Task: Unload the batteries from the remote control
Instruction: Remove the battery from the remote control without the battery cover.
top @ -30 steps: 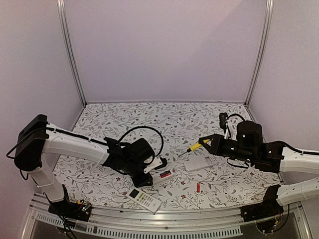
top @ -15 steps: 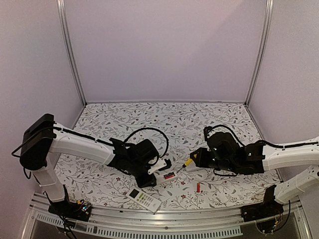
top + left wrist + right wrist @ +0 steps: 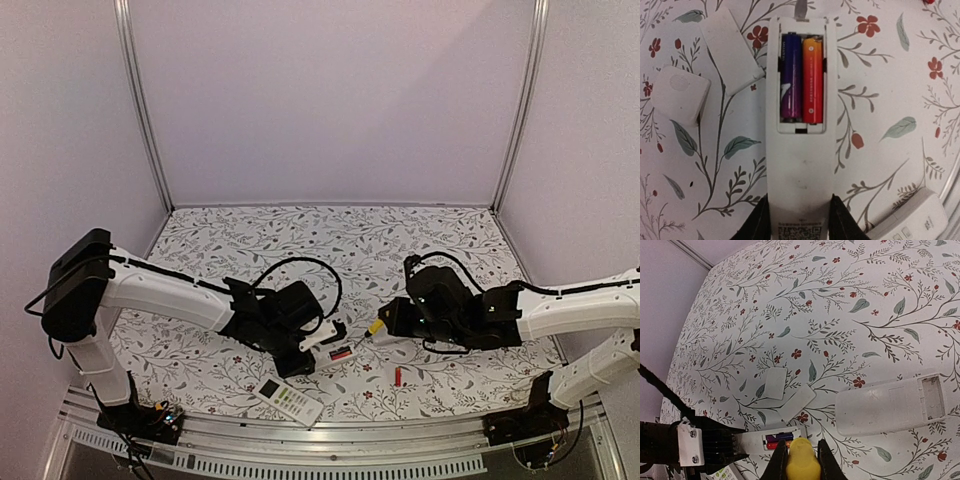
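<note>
Batteries, one purple and one orange, lie side by side in the open bay of the white remote. The left pincer clamps the remote's lower end. The right pincer is closed on the yellow-handled screwdriver.

Tabletop: white, printed with grey-green leaves and small red flowers. We log two loose white pieces lying flat on it, just beside each other: a rectangular cover and a smaller rounded-square piece. A large white handset lies back-up to the right of them, its bay uncovered. A smaller keypad handset lies face-up, askew, near the front metal rail. A yellow-handled screwdriver points toward the left side. We see plain lilac walls behind.
</note>
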Controlling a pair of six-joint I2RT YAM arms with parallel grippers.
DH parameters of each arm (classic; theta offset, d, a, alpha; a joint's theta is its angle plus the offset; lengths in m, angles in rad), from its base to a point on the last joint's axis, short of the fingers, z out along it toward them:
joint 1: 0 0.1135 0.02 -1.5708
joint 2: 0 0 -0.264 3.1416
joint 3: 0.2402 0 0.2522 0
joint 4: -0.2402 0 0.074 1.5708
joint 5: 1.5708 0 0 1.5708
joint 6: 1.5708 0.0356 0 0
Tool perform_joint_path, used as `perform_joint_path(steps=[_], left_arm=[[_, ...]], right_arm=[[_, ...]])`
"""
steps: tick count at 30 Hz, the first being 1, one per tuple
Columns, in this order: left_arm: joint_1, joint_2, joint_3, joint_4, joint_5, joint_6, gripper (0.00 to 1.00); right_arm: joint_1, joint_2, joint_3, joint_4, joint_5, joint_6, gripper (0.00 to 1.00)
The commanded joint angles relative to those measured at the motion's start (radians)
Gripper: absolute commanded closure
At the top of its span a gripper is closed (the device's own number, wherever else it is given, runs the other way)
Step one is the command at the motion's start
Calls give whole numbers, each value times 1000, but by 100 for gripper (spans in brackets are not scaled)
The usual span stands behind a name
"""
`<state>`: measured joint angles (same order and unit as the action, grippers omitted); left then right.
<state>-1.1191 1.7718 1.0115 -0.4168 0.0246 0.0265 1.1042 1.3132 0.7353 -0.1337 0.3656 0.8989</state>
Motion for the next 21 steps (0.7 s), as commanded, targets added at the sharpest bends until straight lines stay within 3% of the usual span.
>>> perform_joint_path(steps=[1,21], left_arm=[[-20,41,10,9,-8,11,79],[-21,50,16,3,-15,12,81]], right_arm=[[6,29,36,8,-4,-7,100],[6,70,51,-20,-17,-6,100]])
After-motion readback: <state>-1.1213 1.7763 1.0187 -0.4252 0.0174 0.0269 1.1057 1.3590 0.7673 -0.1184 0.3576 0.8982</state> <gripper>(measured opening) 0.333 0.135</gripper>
